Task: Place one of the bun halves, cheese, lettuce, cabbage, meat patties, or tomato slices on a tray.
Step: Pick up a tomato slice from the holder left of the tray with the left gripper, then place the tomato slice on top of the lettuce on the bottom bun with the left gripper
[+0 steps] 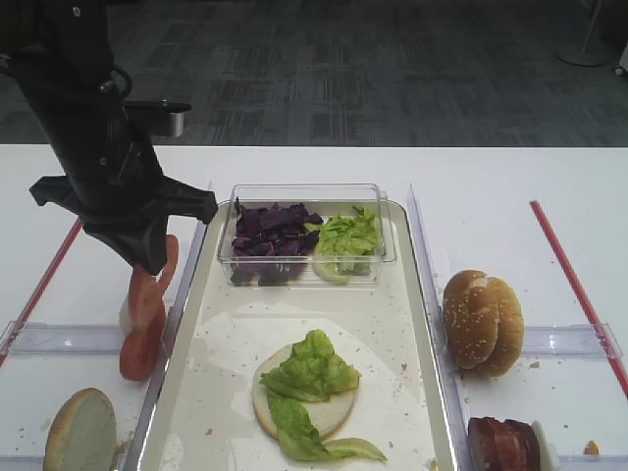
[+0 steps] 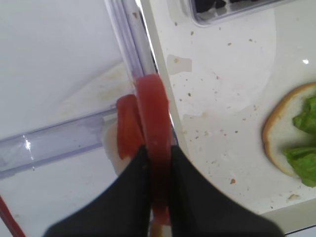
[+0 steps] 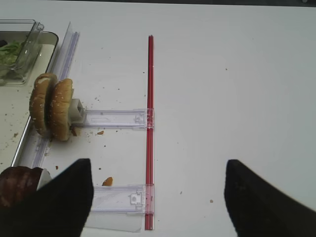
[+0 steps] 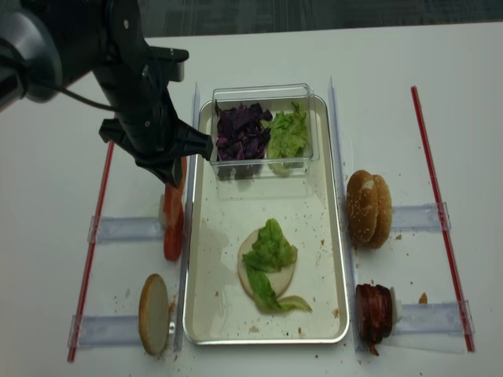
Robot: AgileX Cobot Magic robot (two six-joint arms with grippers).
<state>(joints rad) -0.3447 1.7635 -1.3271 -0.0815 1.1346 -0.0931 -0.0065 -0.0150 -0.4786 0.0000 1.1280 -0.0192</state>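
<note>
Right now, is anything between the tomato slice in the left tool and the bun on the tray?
Only the tray's raised left rim. The left tool grips a tomato slice above it; the floor across to the lettuce-topped bun half looks bare.

A robot test lab in an office-like room: a plain white tabletop [image 1: 491,186] marked with red strips [image 1: 579,285] and clear plastic holders [image 3: 116,118], grey patterned carpet [image 1: 373,69] beyond at 12 o'clock, and a stand base [image 1: 586,54] at 1 o'clock
</note>
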